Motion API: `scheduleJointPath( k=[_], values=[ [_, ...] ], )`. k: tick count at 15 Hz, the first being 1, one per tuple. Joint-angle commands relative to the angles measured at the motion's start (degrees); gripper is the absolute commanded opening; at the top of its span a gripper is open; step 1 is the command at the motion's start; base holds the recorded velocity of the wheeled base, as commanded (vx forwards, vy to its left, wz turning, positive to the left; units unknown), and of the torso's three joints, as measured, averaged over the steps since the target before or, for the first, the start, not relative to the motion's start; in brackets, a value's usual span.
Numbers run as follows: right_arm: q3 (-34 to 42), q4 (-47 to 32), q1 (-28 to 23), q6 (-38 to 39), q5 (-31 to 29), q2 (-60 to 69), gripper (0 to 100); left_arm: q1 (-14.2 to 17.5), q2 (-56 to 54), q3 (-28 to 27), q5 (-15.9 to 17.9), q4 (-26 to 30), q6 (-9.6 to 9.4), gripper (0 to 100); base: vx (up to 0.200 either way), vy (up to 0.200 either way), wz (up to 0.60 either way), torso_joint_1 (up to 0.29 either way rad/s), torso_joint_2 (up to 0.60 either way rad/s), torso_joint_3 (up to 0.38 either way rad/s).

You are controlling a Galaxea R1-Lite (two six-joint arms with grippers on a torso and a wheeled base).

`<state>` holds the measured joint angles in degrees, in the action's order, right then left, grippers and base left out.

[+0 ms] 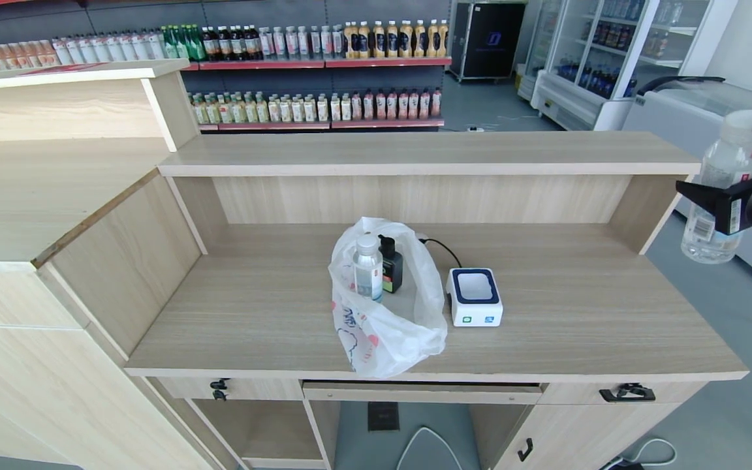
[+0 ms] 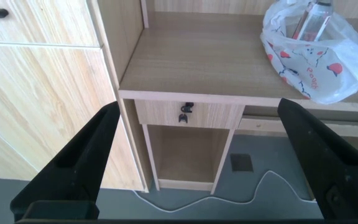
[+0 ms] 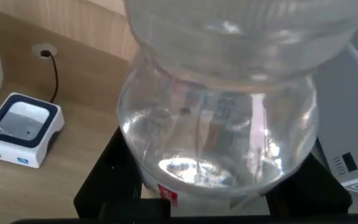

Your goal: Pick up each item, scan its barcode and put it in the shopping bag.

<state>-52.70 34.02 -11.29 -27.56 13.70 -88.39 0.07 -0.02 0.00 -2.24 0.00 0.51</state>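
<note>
Presently my right gripper [image 1: 745, 196] clamps a clear bottle [image 1: 720, 166] (upright, cap on) off the counter's [image 1: 578, 313] right end, well apart from the shopping bag [image 1: 382, 339]; my left gripper [image 2: 199, 112] gapes wide.

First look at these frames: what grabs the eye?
The clear water bottle clamped in the right gripper is held in the air beyond the right end of the counter. Mid-counter, the white shopping bag already holds a small clear bottle and a dark bottle, both upright, with the barcode scanner just to its right.
</note>
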Motion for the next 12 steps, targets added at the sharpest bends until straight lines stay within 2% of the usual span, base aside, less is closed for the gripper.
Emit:
scheduleJointPath(
  k=[1, 5, 8, 12],
  values=[
    [-0.12, 0.25, 0.04, -1.44, 0.1, -2.4, 0, 0.01, 0.02, 0.0, -0.04, 0.0, 0.02, 100, 0.0, 0.0, 0.6, -0.002, 0.0, 0.007],
    [0.14, 4.47, -0.23, -5.31, 0.54, -6.35, 0, 0.01, 0.02, 0.0, -0.04, 0.0, 0.02, 100, 0.0, 0.0, 0.6, 0.004, 0.0, -0.001],
    [0.05, 8.52, -1.72, -11.81, 0.89, -11.27, 0, 0.01, 0.02, 0.0, -0.04, 0.0, 0.02, 100, 0.0, 0.0, 0.0, 0.0, 0.0, 0.0],
    [0.67, 25.3, -1.72, -18.4, 13.81, -21.21, 0, 0.01, 0.02, 0.0, -0.04, 0.0, 0.02, 100, 0.0, 0.0, 0.0, 0.0, 0.0, 0.0]
  ],
)
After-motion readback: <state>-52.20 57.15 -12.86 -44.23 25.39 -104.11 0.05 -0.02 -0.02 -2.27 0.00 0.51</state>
